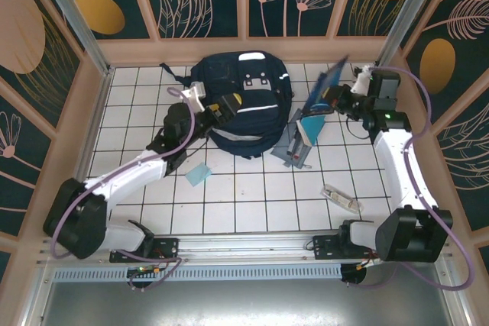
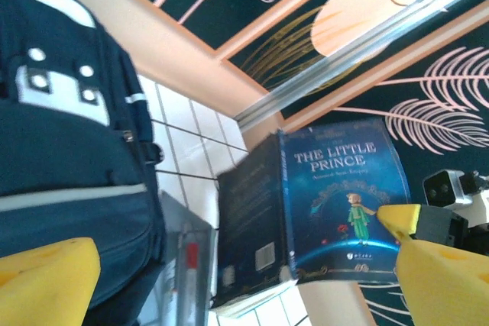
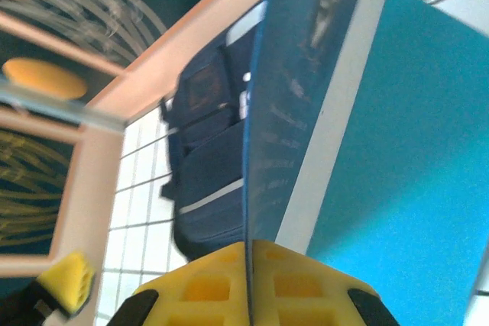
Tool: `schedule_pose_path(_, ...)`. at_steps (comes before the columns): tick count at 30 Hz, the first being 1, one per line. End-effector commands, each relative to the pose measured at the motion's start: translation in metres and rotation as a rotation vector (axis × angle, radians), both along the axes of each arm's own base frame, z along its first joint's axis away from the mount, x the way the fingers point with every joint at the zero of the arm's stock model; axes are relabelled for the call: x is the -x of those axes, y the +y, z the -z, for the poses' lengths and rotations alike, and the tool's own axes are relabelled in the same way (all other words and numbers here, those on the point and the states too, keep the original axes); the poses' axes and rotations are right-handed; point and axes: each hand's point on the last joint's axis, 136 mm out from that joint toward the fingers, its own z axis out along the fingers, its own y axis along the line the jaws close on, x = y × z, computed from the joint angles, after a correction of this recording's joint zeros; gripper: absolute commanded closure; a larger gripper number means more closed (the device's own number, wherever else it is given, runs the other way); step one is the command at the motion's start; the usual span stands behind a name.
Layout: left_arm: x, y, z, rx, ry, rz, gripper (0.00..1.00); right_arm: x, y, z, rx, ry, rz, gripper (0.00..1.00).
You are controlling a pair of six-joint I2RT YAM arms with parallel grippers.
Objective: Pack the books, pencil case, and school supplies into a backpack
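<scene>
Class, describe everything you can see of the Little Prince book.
The book looks like a dark-blue paperback, titled The Little Prince in pale letters, with a small green-clad figure on the front and a barcode on the back. It is held up open, covers spread, white pages showing below. The right gripper pinches one cover, beside the backpack.

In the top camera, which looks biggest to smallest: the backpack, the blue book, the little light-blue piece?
Largest: backpack.
Next: blue book, though it's raised nearer the camera.
Smallest: light-blue piece.
</scene>
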Motion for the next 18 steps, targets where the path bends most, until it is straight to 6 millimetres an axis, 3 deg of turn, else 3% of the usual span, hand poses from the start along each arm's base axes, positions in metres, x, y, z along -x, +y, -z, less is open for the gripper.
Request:
schedule_pose_path(1, -0.025, -0.016, 0.019, 0.074, 0.062, 0.103, 0.01, -0.007, 0.051, -0.024, -0.068, -0.093, -0.187, 1.0)
schedule_pose_path(6, -0.037, -0.051, 0.044, 0.275, 0.152, 0.308, 0.02, -0.015, 0.097, -0.007, -0.064, -0.086, -0.297, 1.0)
schedule_pose_path(9, -0.035, -0.054, 0.048, 0.397, 0.157, 0.351, 0.03, -0.015, 0.114, 0.003, -0.068, -0.075, -0.342, 1.0)
schedule_pose_path(18, -0.028, -0.077, 0.109, 0.306, 0.313, 0.391, 0.03, 0.003, 0.117, 0.071, -0.079, 0.041, -0.351, 1.0)
